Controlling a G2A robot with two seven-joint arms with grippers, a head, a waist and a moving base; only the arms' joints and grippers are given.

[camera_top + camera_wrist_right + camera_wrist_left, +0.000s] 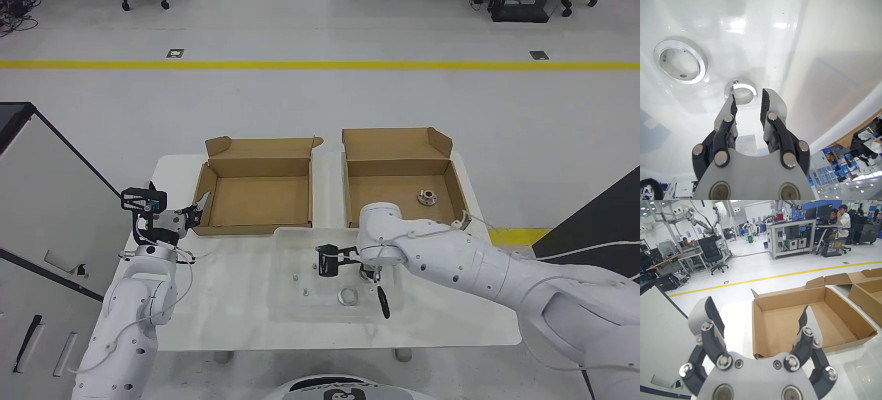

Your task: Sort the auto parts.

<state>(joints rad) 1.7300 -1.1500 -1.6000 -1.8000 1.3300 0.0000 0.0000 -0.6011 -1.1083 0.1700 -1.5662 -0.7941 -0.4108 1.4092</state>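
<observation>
A pale grey floor (400, 100) spreads beyond the far edge of the white tabletop (230, 320). A yellow line (300, 65) crosses it, with small square floor plates (175, 52) close by. Off the left edge stands a grey slanted panel (50, 180). Farther back are a black office chair (713, 253), dark monitors (824, 210), a metal-framed equipment bench (789, 237) and a green bin (750, 239), all brightly lit.
</observation>
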